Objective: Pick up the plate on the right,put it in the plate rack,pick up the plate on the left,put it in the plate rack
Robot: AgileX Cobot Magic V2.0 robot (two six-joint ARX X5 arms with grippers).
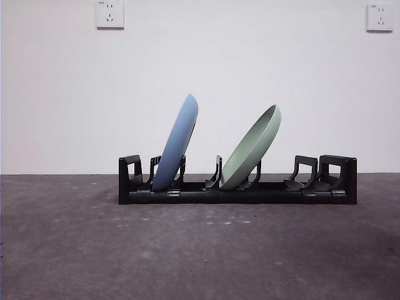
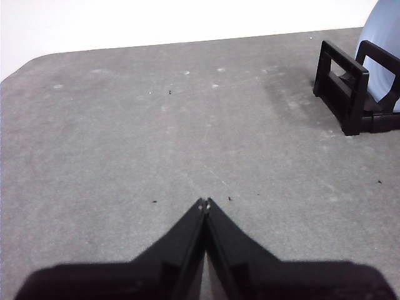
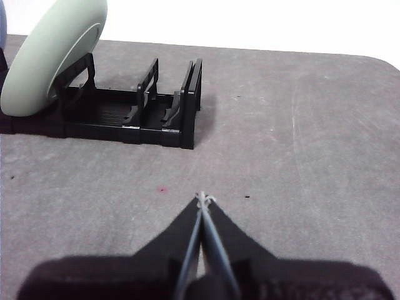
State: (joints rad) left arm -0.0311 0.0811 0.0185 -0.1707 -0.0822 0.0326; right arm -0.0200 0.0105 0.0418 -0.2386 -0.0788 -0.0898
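Note:
The black plate rack (image 1: 237, 195) stands across the middle of the table. A blue plate (image 1: 176, 144) leans in its left slots and a green plate (image 1: 251, 149) leans in the slots near its middle. In the left wrist view my left gripper (image 2: 204, 203) is shut and empty over bare table, with the rack's end (image 2: 347, 87) and the blue plate's edge (image 2: 381, 44) some way off. In the right wrist view my right gripper (image 3: 203, 199) is shut and empty, a short way from the rack's other end (image 3: 187, 106), past which the green plate (image 3: 53, 53) leans.
The grey table (image 1: 200, 250) spreads around the rack. A white wall with two sockets (image 1: 110, 14) (image 1: 379, 17) stands behind it. The table's rounded corner (image 2: 28, 65) shows in the left wrist view.

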